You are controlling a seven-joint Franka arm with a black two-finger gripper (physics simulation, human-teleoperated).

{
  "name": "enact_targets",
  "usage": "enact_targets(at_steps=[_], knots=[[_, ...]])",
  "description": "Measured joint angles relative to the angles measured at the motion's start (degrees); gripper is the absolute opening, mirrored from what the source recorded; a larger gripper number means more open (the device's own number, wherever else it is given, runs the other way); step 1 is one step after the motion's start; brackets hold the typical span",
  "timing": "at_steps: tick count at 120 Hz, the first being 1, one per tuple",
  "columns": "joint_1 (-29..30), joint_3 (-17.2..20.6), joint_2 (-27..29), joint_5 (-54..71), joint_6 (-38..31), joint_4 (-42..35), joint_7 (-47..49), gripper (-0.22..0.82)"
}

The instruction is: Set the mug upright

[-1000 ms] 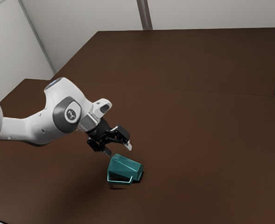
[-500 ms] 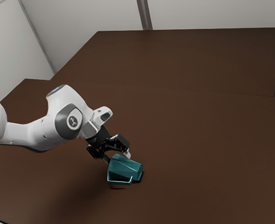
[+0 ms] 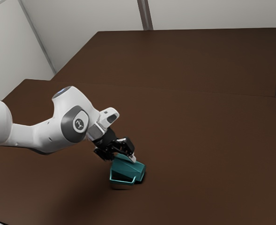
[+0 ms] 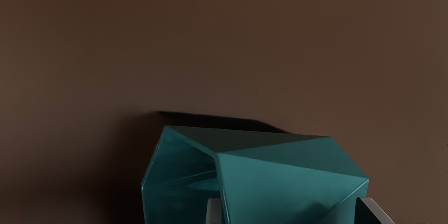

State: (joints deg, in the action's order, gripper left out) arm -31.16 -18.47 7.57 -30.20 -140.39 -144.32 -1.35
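1. Here's the mug [image 3: 128,168], down on its side on the brown table [image 3: 198,154], plainly not upright, with its handle [image 3: 122,183] out around seven o'clock in the exterior view.
2. And the gripper [image 4: 293,210] is right in there, at about twelve o'clock on the mug in that same view! Fingers wide apart, the mug between them: one finger [image 4: 214,211] at the open mouth [image 4: 178,182], the other [image 4: 376,211] close by the base [image 4: 344,196]. No squeeze from both sides that I can make out.
3. How will it handle? Looks like a stiff, thin-walled, hollow piece, probably light; the glossy flat facets could prove slippery, and if it's ceramic, the rim could chip.
4. Where to take it? Rim to base, lengthwise, looks on from here, pads meeting flat and the pressure gentle.
5. Watch that angled edge, though: an off-centre pinch could spin the mug or roll it toward its handle. Held firmly, it would want tipping until the mouth points up, base flat below.
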Motion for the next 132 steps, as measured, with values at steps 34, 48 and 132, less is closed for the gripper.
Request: enact_targets(at_steps=[34,48,132], knots=[[-2.7,0.9,-3.2,-0.9,-0.4,4.9,0.0,0.30],[-3.9,0.9,-4.5,-1.7,-0.4,6.6,0.1,0.29],[-6.0,1.0,-5.1,-2.3,2.6,12.1,3.8,-0.17]])
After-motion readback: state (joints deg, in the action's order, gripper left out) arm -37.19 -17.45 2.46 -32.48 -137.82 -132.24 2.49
